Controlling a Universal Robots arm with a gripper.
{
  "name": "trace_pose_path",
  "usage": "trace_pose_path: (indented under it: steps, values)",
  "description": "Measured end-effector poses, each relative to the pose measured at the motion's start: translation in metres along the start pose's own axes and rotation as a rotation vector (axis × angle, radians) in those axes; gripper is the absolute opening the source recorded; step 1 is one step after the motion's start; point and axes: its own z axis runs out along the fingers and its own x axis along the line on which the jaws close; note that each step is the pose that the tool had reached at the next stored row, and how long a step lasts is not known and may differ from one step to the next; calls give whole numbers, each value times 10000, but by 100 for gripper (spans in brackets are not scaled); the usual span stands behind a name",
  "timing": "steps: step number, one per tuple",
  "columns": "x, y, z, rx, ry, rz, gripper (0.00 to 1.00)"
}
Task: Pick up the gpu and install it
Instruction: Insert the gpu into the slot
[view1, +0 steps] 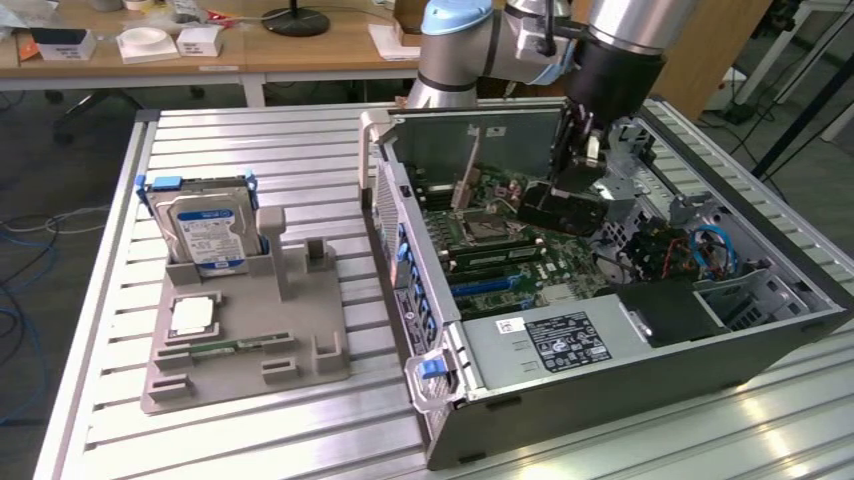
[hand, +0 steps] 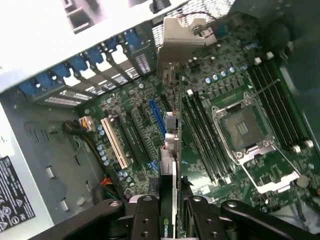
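The gpu (hand: 171, 150) appears edge-on in the wrist view: a thin green card with its silver end bracket (hand: 180, 35) toward the case's slotted rear wall. My gripper (hand: 170, 217) is shut on it, one black finger (hand: 145, 220) on each face. The card hangs upright above the motherboard (hand: 210, 100), beside the blue expansion slot (hand: 157, 117), apart from the board. In the exterior view my gripper (view1: 577, 175) reaches down into the open computer case (view1: 400, 215), with the gpu's dark body (view1: 557, 212) below it.
Inside the case are a CPU socket (hand: 245, 127), memory slots (hand: 200, 135), a white slot (hand: 114, 142) and the power supply (view1: 561, 345). On the slatted table, a grey fixture (view1: 247, 370) holds a silver hard drive (view1: 203, 238) and a small memory stick (view1: 240, 346).
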Motion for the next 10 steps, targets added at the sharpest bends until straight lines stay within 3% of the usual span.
trace_pose_path:
  steps: [10]
  values:
    - [-9, -8, 144, 97, 62, -1727, 26]
